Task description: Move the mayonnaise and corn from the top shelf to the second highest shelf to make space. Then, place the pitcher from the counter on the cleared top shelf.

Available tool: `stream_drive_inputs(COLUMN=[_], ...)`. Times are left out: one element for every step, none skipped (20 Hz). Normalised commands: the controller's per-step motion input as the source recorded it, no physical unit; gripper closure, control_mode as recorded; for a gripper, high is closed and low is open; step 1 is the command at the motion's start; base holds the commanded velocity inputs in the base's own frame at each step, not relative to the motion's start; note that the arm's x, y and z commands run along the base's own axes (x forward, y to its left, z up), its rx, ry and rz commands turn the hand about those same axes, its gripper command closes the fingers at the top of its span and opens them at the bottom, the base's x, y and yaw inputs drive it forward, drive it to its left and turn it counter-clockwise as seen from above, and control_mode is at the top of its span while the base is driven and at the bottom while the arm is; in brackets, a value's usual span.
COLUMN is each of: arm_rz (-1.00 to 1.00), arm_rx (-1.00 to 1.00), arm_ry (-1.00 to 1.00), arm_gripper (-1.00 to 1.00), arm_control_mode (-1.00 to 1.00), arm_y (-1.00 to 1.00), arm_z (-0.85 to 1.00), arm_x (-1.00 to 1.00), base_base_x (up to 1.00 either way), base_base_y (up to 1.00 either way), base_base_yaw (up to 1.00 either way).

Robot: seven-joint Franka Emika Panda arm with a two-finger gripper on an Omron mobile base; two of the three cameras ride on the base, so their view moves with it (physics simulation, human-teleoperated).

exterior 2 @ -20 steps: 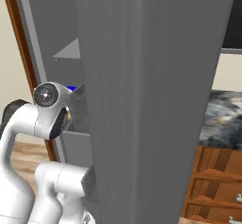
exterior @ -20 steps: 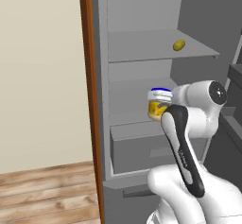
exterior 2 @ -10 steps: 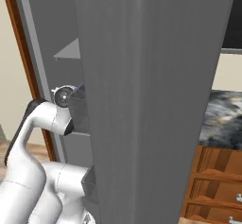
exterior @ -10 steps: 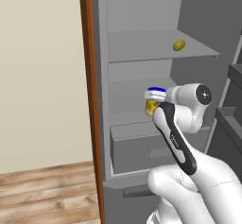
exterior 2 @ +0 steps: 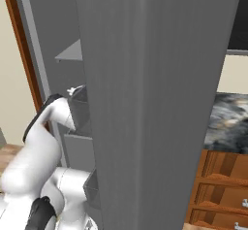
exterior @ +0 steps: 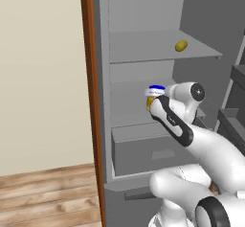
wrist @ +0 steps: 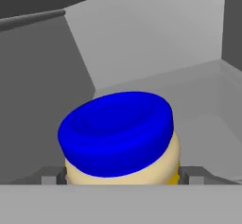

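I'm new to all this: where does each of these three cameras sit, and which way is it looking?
Left base view: rides behind the arm on its left, looking into the open fridge; the white arm reaches to the mayonnaise, with the corn on the top shelf.
Right base view: rides behind on the right, facing the fridge's grey side and the counter; the arm bends at lower left.
Hand view: on the hand, looking along the gripper at the jar's blue lid.
Left base and hand views share the jar.
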Motion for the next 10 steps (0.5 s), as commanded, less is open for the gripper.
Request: stream_drive_inputs(arm_rz=[0.00, 0.00, 0.00, 0.00, 0.00, 0.00, 0.00, 0.00, 0.00, 0.00], arm_rx=[-0.04, -0.04, -0.03, -0.02, -0.01, 0.00, 0.00, 0.00, 0.00, 0.00], arm_ry=[0.00, 0.00, 0.00, 0.00, 0.00, 0.00, 0.00, 0.00, 0.00, 0.00], arm_gripper=[1.00, 1.00, 1.00, 1.00, 1.00, 1.00, 1.00, 1.00, 1.00, 1.00], arm_control_mode=[-1.00, -1.00, -1.00, -1.00, -1.00, -1.00, -1.00, -1.00, -1.00, -1.00], arm_y=[0.00, 0.00, 0.00, 0.00, 0.00, 0.00, 0.00, 0.00, 0.00, 0.00], arm_z=[-0.17, -0.19, -0.21, -0.24, -0.26, -0.30, -0.36, -0.40, -0.43, -0.44], arm_x=[0.58, 0.54, 0.49, 0.44, 0.42, 0.39, 0.36, 0.34, 0.32, 0.32], base_base_x=[0.00, 0.00, 0.00, 0.00, 0.00, 0.00, 0.00, 0.00, 0.00, 0.00], base_base_y=[0.00, 0.00, 0.00, 0.00, 0.00, 0.00, 0.00, 0.00, 0.00, 0.00], base_base_yaw=[0.00, 0.00, 0.00, 0.00, 0.00, 0.00, 0.00, 0.00, 0.00, 0.00])
